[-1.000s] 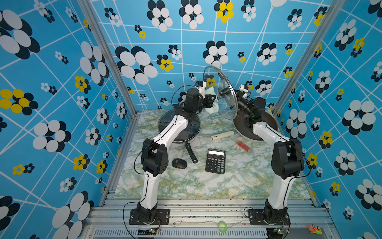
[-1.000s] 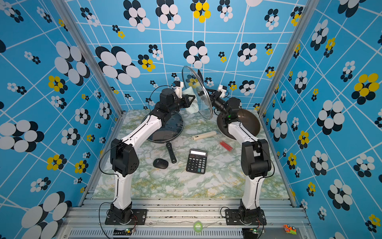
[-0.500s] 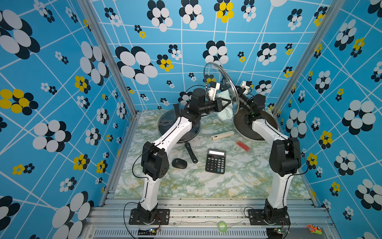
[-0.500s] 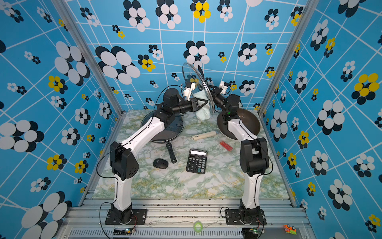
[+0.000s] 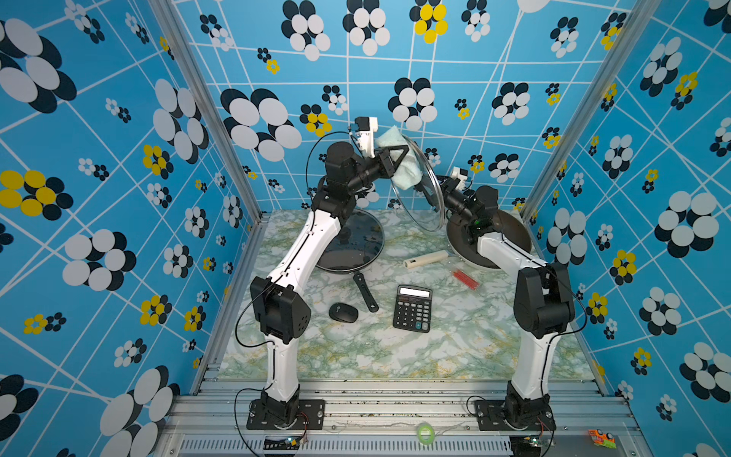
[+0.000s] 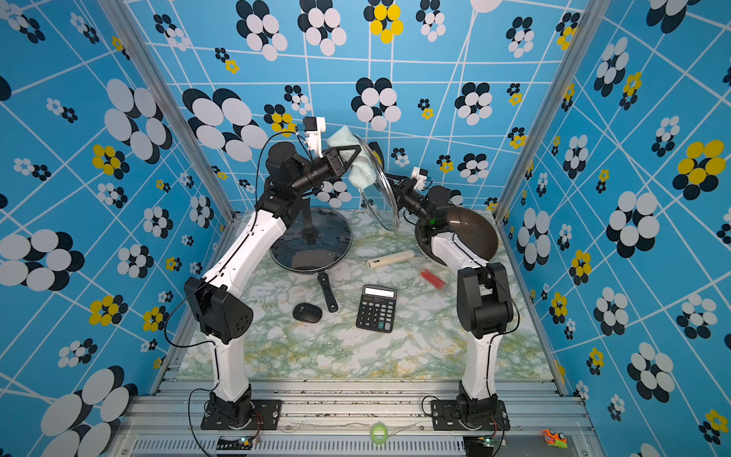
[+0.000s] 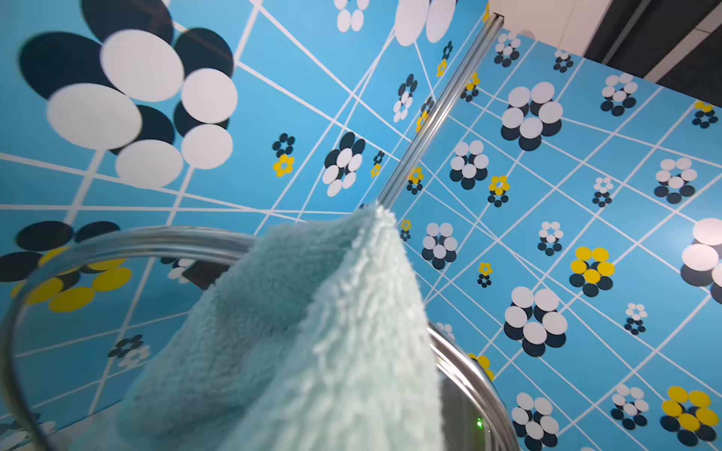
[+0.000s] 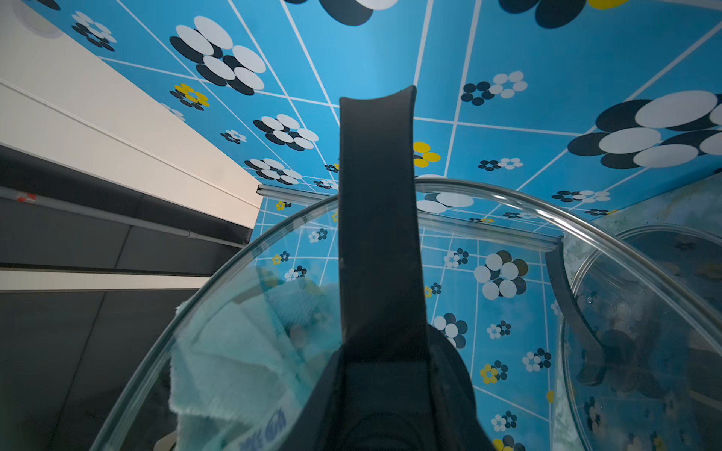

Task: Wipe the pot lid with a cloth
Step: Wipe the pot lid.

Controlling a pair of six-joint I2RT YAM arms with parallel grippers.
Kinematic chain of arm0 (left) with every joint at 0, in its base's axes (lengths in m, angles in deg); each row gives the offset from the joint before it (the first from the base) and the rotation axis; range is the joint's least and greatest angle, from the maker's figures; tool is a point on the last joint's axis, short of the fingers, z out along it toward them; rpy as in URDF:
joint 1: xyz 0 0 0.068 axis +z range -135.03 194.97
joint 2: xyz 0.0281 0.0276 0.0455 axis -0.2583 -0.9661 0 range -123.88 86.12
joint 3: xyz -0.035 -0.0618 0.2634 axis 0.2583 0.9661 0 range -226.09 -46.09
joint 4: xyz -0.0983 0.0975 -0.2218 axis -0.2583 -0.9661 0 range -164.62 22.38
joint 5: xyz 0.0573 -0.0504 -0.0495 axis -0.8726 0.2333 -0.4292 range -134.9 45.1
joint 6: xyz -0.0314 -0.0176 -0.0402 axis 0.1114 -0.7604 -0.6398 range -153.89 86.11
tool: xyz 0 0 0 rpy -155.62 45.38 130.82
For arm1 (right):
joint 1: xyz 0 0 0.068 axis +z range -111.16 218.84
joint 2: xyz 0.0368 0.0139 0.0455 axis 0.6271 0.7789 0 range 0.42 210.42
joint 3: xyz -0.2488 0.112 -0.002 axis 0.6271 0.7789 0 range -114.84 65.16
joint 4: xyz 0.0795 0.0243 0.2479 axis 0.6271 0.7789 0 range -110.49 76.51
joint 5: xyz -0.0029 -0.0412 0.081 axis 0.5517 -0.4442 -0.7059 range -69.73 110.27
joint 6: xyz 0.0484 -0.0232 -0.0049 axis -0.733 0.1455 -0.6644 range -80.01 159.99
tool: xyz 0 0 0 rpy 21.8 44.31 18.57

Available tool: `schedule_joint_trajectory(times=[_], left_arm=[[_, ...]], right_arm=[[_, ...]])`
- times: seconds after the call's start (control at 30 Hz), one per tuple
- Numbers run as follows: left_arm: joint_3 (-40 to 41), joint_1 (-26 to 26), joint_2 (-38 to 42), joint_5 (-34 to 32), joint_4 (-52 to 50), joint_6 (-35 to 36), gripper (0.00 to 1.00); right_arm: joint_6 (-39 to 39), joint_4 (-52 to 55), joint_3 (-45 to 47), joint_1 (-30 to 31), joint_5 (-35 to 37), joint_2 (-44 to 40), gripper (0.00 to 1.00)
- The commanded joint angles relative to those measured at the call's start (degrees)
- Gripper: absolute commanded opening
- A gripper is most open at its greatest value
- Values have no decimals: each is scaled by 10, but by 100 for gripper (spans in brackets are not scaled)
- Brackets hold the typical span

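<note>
My right gripper holds the clear glass pot lid upright in the air at the back middle, shut on its black handle. In both top views the pale mint-green cloth lies against the lid's upper left face, with my left gripper shut on it. The left wrist view shows the cloth bunched in front of the lid's steel rim, hiding the fingers. In the right wrist view the cloth shows through the glass.
On the marble table lie a black pan under a glass lid with its handle, a brown pan with a cream handle, a calculator, a black mouse and a red object.
My left gripper came from the lid's left side onto the glass with the cloth, low at first, then slid up to the upper rim. The lid has tilted slightly.
</note>
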Motion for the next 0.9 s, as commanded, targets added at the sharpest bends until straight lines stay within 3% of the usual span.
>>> schedule_joint_trajectory(times=[0.0, 0.3, 0.47, 0.67, 0.87], left_arm=[[-14, 8, -13, -30, 9, 2, 0], [47, -15, -33, -27, 23, -13, 0], [66, -52, -41, 12, 26, -22, 0], [57, -99, -13, 83, 29, 8, 0], [26, -105, 21, 96, 70, 9, 0]], right_arm=[[24, -77, -28, 7, -21, -80, 0], [46, -57, -64, 7, -14, -77, 0], [38, -51, -115, 6, -2, -47, 0], [36, -30, -161, 2, 8, -5, 0], [41, -22, -158, 1, 10, 8, 0]])
